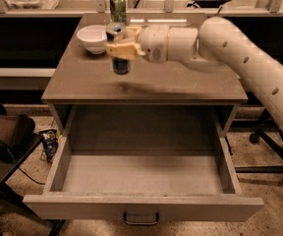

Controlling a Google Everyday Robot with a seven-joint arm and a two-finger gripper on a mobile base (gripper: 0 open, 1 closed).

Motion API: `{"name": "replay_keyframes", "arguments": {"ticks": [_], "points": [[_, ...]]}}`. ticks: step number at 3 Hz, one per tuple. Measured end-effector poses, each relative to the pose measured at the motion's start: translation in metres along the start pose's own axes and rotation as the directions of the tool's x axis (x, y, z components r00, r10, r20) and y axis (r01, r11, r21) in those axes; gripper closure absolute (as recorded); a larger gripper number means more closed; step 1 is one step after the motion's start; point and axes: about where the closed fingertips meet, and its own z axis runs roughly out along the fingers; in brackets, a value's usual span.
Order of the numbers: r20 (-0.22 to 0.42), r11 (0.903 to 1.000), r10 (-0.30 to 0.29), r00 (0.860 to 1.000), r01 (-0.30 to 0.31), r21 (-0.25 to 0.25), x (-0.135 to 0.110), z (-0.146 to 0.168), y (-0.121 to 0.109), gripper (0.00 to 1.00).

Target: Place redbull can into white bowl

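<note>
The redbull can is a slim silver-and-blue can with a pull-tab top. My gripper is shut on it with tan fingers around its middle. It hangs upright a little above the table top, with its shadow below it. The white bowl stands on the table just left of and behind the can, with nothing in it. My white arm reaches in from the right.
A shorter green can stands at the back edge of the table, behind the bowl. The table's drawer is pulled wide open below. A chair base is at the right and a dark bag at the left on the floor.
</note>
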Motion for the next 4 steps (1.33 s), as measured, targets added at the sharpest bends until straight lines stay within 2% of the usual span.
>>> {"name": "replay_keyframes", "arguments": {"ticks": [1, 2, 3, 4], "points": [[-0.030, 0.9964, 0.007, 1.000, -0.005, 0.084, -0.038, 0.000, -0.040, 1.00], [-0.060, 0.9887, 0.018, 0.998, -0.009, 0.150, -0.064, 0.006, -0.077, 1.00], [-0.061, 0.9792, 0.034, 0.998, -0.022, 0.202, -0.081, 0.026, -0.118, 1.00], [-0.015, 0.9755, 0.035, 0.999, -0.031, 0.218, -0.088, 0.057, -0.144, 1.00]]}}
